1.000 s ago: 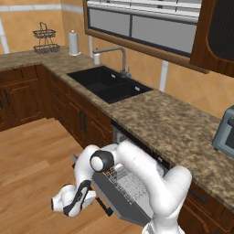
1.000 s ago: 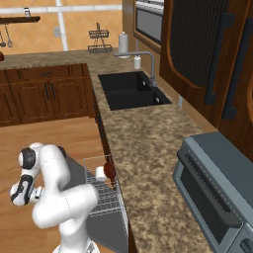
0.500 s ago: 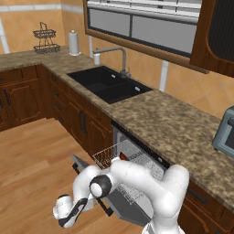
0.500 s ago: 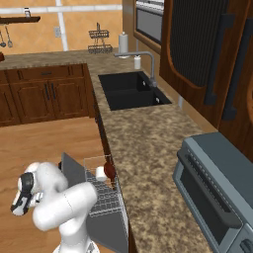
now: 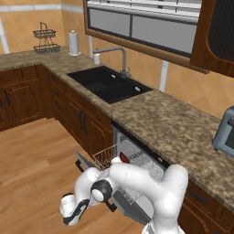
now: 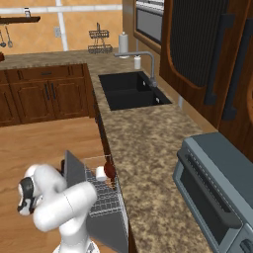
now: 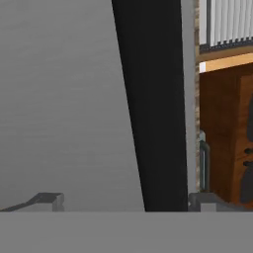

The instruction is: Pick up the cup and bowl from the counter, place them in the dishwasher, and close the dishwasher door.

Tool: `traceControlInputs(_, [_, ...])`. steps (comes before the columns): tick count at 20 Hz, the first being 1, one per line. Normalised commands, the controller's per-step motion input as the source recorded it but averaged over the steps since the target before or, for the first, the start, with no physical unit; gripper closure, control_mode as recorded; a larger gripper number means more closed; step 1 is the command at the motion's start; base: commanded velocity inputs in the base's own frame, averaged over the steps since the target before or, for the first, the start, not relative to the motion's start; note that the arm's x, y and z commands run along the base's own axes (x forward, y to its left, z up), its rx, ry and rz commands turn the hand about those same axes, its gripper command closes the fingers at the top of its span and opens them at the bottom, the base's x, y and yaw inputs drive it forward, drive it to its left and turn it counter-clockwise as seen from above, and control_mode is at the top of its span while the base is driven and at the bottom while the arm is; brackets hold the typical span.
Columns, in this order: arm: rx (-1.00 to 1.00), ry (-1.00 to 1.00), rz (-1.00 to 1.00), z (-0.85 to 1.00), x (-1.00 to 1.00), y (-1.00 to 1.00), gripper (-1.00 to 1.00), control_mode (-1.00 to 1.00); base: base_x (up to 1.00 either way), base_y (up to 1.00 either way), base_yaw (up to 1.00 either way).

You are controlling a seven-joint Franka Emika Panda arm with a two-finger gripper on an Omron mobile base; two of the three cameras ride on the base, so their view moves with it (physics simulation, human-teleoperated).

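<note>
Arm has swung lower under the door [image 6: 74, 170], now half raised; jaws [image 7: 123, 200] spread across its black handle [image 7: 153, 108]; cup [image 6: 100, 172] and bowl [image 6: 109, 171] racked; closing remains.

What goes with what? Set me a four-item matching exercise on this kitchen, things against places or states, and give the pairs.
Things:
1 bowl
2 dishwasher door
3 toaster oven
4 paper towel roll

Places or states:
A beside the wire basket
B in the dishwasher rack
C tilted part-way up
D at the right end of the counter

Pairs: 1-B, 2-C, 3-D, 4-A
</note>
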Motion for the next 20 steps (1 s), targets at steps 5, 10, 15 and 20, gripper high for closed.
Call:
traceControlInputs(5, [0.03,0.0,0.0,0.49,0.0,-1.0,-1.0,-1.0,0.0,0.0,0.0])
traceControlInputs(10, [0.04,0.0,0.0,0.43,0.01,-1.0,-1.0,-1.0,0.0,0.0,0.0])
traceControlInputs(15, [0.08,0.0,0.01,0.18,0.11,-1.0,-1.0,-1.0,0.0,0.0,0.0])
traceControlInputs(20, [0.15,0.0,0.07,0.0,0.32,-1.0,-1.0,-1.0,0.0,0.0,0.0])
